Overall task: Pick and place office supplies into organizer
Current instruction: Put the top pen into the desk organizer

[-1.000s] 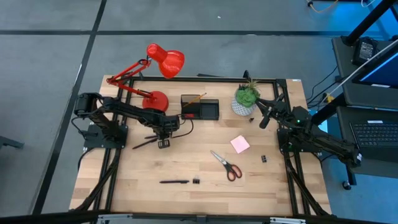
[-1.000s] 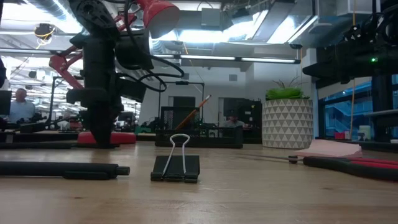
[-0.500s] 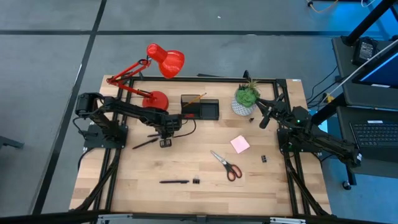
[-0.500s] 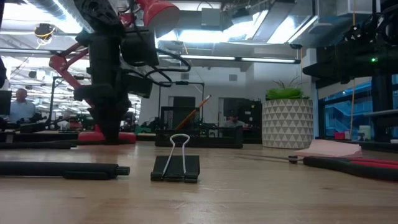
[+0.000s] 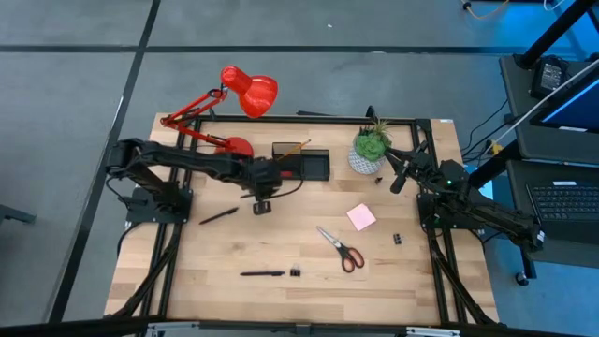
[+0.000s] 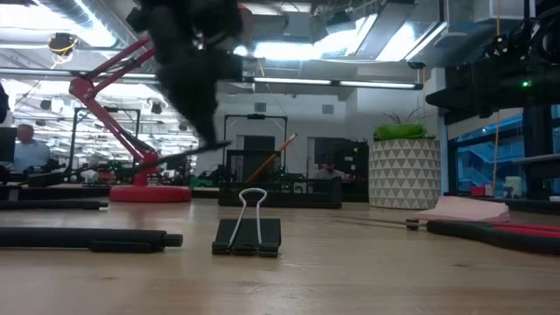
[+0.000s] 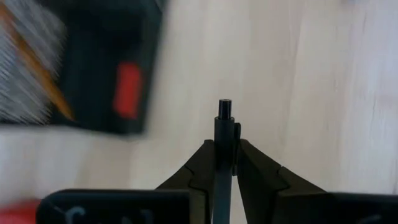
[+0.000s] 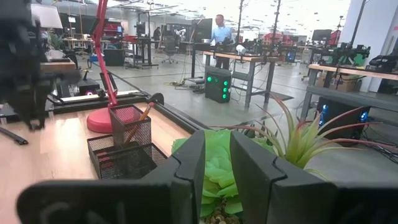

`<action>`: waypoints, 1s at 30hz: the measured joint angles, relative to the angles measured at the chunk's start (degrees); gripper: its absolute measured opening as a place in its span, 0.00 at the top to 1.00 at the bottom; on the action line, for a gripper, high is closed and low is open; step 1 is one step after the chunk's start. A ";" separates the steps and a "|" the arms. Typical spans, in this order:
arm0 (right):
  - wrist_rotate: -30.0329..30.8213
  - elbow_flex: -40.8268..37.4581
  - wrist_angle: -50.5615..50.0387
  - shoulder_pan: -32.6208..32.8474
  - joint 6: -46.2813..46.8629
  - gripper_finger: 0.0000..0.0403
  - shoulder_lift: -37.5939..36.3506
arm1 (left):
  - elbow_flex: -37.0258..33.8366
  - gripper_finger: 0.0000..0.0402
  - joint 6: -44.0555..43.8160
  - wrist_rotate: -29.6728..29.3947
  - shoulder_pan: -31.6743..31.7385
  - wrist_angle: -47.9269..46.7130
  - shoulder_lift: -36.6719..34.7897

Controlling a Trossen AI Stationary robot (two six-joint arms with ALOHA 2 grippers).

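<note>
My left gripper (image 5: 261, 203) hangs above the table just in front of the black organizer (image 5: 301, 162), shut on a black pen (image 7: 222, 134). In the low view the gripper (image 6: 208, 131) and the pen (image 6: 179, 153) are blurred and well above the wood. The organizer (image 7: 93, 68) holds an orange pencil (image 7: 34, 65) and a red block (image 7: 127, 90). My right gripper (image 8: 217, 168) waits level at the table's right side, facing the potted plant (image 8: 217, 168), its fingers a narrow gap apart with nothing between them. My left gripper pinches the black pen between its two fingers (image 7: 202, 165). The pen lies across the fingers, and its tip (image 7: 224, 107) sticks out past the fingertips. The gripper slants down toward the organizer. The pen is lifted clear of the table.
Another black pen (image 5: 263, 273) and a binder clip (image 5: 295, 272) lie near the front edge. Red-handled scissors (image 5: 341, 249), a pink pad (image 5: 361, 217) and small clips (image 5: 397, 240) lie to the right. A red lamp (image 5: 234, 103) and the plant (image 5: 372, 148) flank the organizer.
My left gripper has risen from the table and gone toward the far right, toward the organizer, tipping less steeply. The pen has come up off the wood with it. The gap between the fingers shows no change.
</note>
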 joint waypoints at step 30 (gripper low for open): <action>0.00 -0.01 0.33 -0.01 -0.04 0.80 0.00 | 5.55 0.88 11.02 -5.02 14.65 30.00 3.54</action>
